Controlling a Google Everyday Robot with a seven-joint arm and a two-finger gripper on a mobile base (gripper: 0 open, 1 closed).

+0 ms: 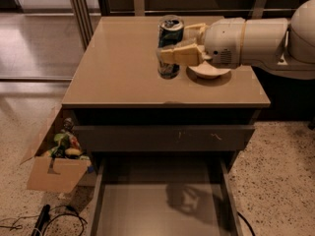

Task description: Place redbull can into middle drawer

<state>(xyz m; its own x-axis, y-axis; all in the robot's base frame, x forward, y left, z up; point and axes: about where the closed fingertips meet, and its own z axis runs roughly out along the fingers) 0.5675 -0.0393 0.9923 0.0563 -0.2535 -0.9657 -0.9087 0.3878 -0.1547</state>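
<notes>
My gripper (178,44) reaches in from the right and is shut on the redbull can (170,46). The can is blue and silver with a shiny top, held upright in the air over the front part of the cabinet top (118,68). The middle drawer (147,205) is pulled open below, with a flat grey-brown floor. The shadow of the can and gripper falls on the drawer floor at its right.
A shallow white bowl (209,72) sits on the cabinet top, partly hidden behind my gripper. A closed drawer front with pale scratches (162,137) is above the open drawer. A cardboard box of snacks (56,163) stands on the floor at the left, with cables (44,220) below it.
</notes>
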